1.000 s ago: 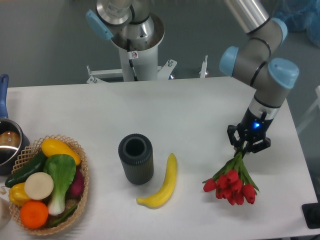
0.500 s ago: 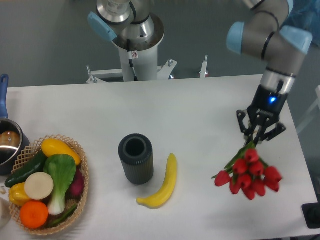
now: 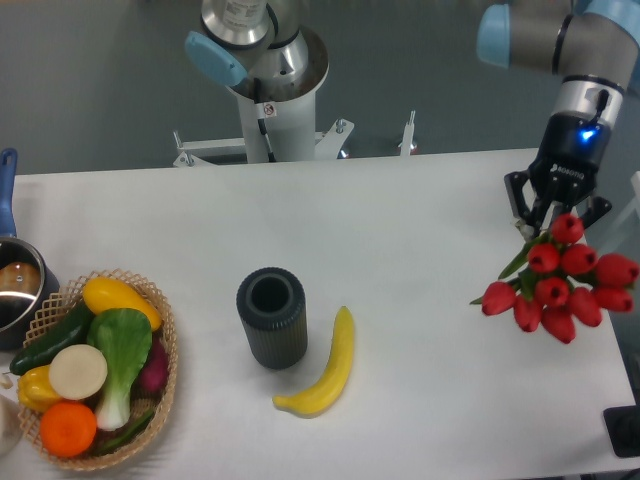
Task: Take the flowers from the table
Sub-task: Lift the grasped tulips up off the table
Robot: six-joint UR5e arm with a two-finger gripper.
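The flowers (image 3: 558, 283), a bunch of red tulip buds on green stems, hang in the air at the right, clear of the white table (image 3: 400, 250). My gripper (image 3: 546, 228) is shut on the stems just above the buds and holds the bunch up over the table's right edge. The stems are mostly hidden behind the buds and the fingers.
A dark grey ribbed cylinder cup (image 3: 271, 317) stands mid-table with a yellow banana (image 3: 326, 368) beside it. A wicker basket of vegetables (image 3: 90, 362) sits at the front left, a pot (image 3: 18, 285) at the left edge. The robot base (image 3: 270, 90) is at the back.
The gripper has risen and moved right and back with the flowers in it. The bunch has left the table and now hangs higher, near the right edge.
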